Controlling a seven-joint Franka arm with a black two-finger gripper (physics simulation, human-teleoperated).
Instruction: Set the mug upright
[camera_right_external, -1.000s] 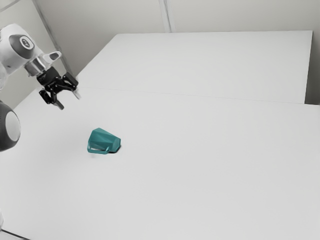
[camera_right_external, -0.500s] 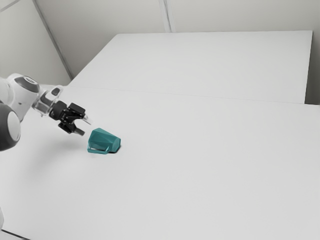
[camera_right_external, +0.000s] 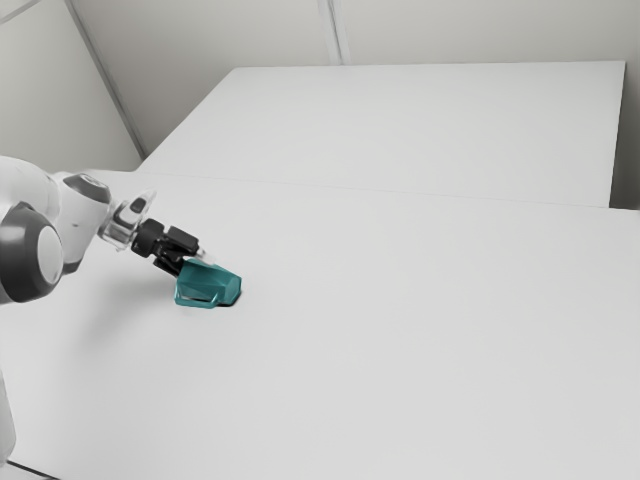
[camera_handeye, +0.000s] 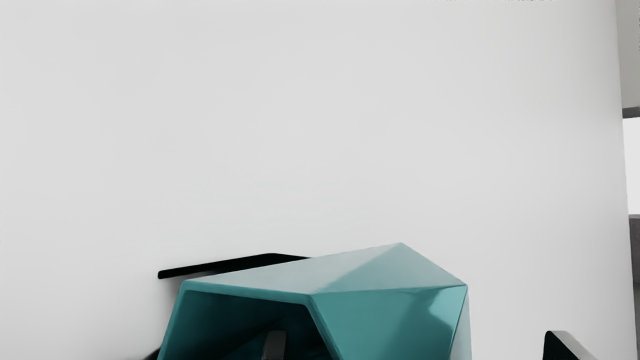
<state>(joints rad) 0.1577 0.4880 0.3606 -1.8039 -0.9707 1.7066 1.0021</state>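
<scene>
A faceted teal mug (camera_right_external: 211, 280) with a glossy finish lies on its side atop a broad, smooth white table (camera_right_external: 400, 320), its open mouth facing the robot and its base pointing toward the exterior view's right. The mug's angular teal handle (camera_right_external: 198, 302) runs along the side nearer the exterior camera, low against the tabletop, and a small dark shadow (camera_right_external: 232, 304) falls beside the base. A white robotic arm (camera_right_external: 85, 215) with dark grey joint covers reaches in from the exterior view's left, bringing its black two-finger gripper (camera_right_external: 192, 263) down at a slant to the mug's mouth. The gripper is released, its fingers spread wide: in the wrist view one dark fingertip (camera_handeye: 275, 345) sits within the mug's shadowed opening, while the opposite fingertip (camera_handeye: 567, 347) stands outside, apart from the teal outer wall, leaving a side of the mug between the two without a grasp. Whether the inner finger touches the inside of the mug cannot be told. Beyond the mug, a thin seam (camera_right_external: 370, 189) crosses the white surface, and pale grey walls (camera_right_external: 480, 30) rise behind the setting in the exterior view
</scene>
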